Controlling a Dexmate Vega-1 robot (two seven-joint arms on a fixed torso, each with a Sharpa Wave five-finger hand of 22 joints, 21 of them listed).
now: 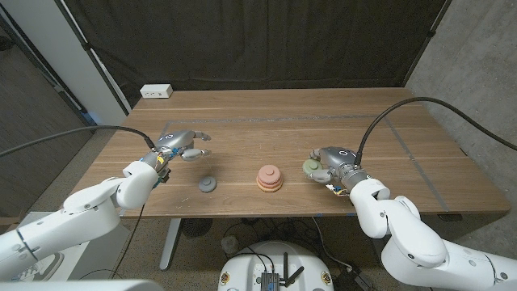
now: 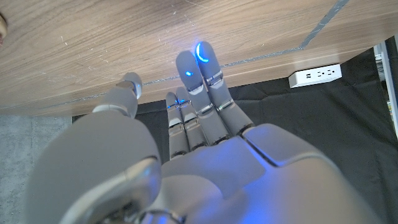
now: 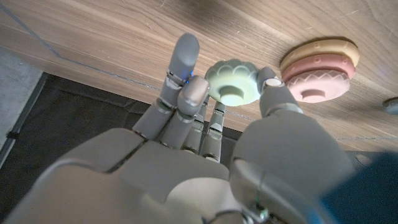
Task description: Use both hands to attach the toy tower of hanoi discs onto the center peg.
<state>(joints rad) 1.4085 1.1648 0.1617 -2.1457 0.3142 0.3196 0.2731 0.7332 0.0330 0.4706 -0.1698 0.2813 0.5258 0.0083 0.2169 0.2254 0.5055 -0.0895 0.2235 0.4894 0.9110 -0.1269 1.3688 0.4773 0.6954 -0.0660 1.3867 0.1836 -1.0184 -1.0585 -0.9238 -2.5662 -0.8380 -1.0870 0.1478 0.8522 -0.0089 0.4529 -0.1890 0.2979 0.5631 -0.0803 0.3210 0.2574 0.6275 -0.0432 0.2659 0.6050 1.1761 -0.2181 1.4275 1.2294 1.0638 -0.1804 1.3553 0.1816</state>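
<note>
Pinching scalloped pale-green disc (image 3: 233,82): right hand (image 1: 333,164) | left hand (image 1: 179,144) seemingly empty, fingers spread | wooden table (image 1: 275,121)

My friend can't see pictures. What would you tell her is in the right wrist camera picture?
The robot's right hand pinches a pale green disc with a scalloped edge between its fingers and thumb. Beside it on the wooden table sits a stack of discs, pink and tan ones together. Dark cloth shows beyond the table's edge.

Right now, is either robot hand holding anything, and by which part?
The right robot hand pinches the green disc by its scalloped rim. The left robot hand holds nothing.
</note>
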